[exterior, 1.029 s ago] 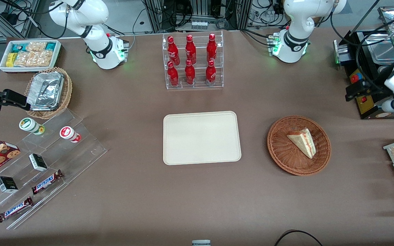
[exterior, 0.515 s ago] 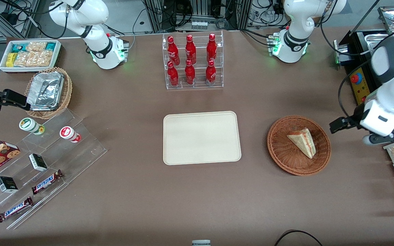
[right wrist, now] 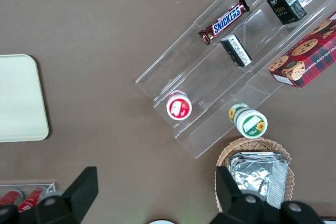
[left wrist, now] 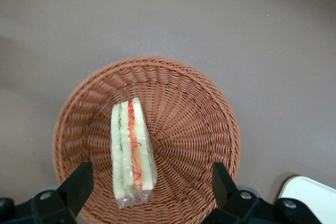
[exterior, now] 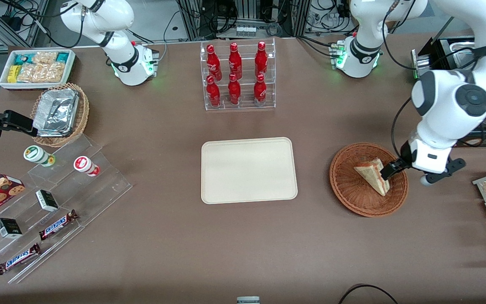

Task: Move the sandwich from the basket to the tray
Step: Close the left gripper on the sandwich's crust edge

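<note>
Sandwich (left wrist: 132,153) in basket (left wrist: 205,114) — tray (exterior: 249,170) bare.

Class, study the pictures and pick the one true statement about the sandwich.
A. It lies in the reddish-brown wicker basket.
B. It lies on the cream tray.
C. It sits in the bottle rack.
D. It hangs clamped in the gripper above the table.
A: the sandwich lies in the basket, with the open gripper above it and the tray bare.

The brown bench (exterior: 163,236) carries the cream tray (exterior: 249,170) at its centre, with the reddish wicker basket (exterior: 348,190) at 3 o'clock of it. A clear bottle rack (exterior: 239,76) stands at 12 o'clock. The end effector (exterior: 388,171) hovers over the basket, fingers apart.
</note>
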You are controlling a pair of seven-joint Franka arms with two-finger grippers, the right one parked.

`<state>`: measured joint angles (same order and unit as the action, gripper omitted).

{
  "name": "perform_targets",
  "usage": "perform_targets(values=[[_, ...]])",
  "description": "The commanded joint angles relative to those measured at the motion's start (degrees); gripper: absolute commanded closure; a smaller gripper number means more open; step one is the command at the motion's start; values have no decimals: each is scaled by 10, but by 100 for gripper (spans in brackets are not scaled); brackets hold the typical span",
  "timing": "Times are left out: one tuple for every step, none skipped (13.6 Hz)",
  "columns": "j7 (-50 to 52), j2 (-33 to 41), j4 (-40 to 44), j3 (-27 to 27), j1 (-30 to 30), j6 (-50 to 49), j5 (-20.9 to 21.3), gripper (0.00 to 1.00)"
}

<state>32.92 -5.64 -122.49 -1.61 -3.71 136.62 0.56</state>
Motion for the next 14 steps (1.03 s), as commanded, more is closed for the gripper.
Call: perform_targets(values=[[23, -13, -39, 2, -1, 50, 8, 0], [25, -25, -39, 2, -2, 52, 7, 0], [25, -37, -39, 2, -1, 59, 8, 0], [34, -46, -40, 2, -1, 72, 7, 0], [49, -56, -39, 2, -1, 78, 7, 0], [52, -63, -41, 2, -2, 87, 7, 0], [53, -68, -47, 2, -2, 97, 7, 0], [52, -76, -52, 2, -2, 115, 7, 0], [53, -82, -61, 2, -2, 129, 7, 0], [52, -86, -66, 2, -2, 137, 7, 0], [52, -87, -72, 2, -2, 139, 8, 0], [51, -87, -75, 3, -2, 139, 7, 0], [51, -89, -76, 3, -2, 139, 7, 0], [51, -93, -76, 3, -1, 139, 7, 0]])
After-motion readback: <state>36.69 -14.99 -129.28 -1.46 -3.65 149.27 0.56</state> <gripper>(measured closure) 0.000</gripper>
